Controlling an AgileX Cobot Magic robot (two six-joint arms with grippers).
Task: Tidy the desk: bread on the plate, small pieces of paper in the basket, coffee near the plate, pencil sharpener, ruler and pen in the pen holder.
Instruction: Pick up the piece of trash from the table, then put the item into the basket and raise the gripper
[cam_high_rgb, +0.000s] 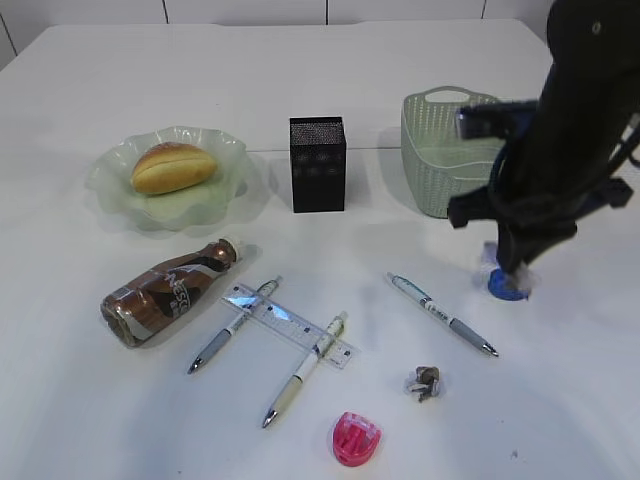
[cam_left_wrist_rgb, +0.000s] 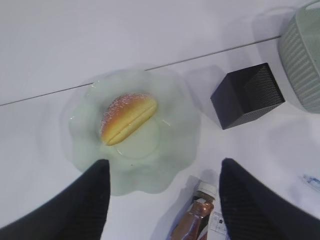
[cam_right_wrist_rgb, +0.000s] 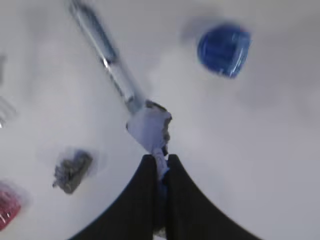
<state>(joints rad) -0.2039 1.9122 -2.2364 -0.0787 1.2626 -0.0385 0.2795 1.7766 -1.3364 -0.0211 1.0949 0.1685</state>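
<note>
Paper scrap (cam_right_wrist_rgb: 149, 127), a small pale crumpled piece, is pinched in the right gripper (cam_right_wrist_rgb: 160, 165), whose jaws are closed tight on its lower end, lifted above the white bench (cam_high_rgb: 330, 60). Just beyond the scrap lies 1 pen (cam_right_wrist_rgb: 107, 52), running up and to the left, and up to the right of the gripper sits a round blue object (cam_right_wrist_rgb: 223, 50) (blurred, so what it is I cannot tell). To the gripper's lower left rests a grey crumpled paper ball (cam_right_wrist_rgb: 72, 171), and further left a pink pencil sharpener (cam_right_wrist_rgb: 7, 212) shows at the frame's edge. In the exterior view, the green basket (cam_high_rgb: 440, 160) stands behind and left of this arm.

The left gripper (cam_left_wrist_rgb: 162, 197) hangs with jaws spread wide and holds nothing. Straight ahead of it is the plate (cam_left_wrist_rgb: 177, 117) carrying the bread (cam_left_wrist_rgb: 127, 117). The coffee bottle (cam_left_wrist_rgb: 195, 220) lies between its fingers, cap toward the plate. Ahead and to the right stands the black pen holder (cam_left_wrist_rgb: 247, 95).
</note>
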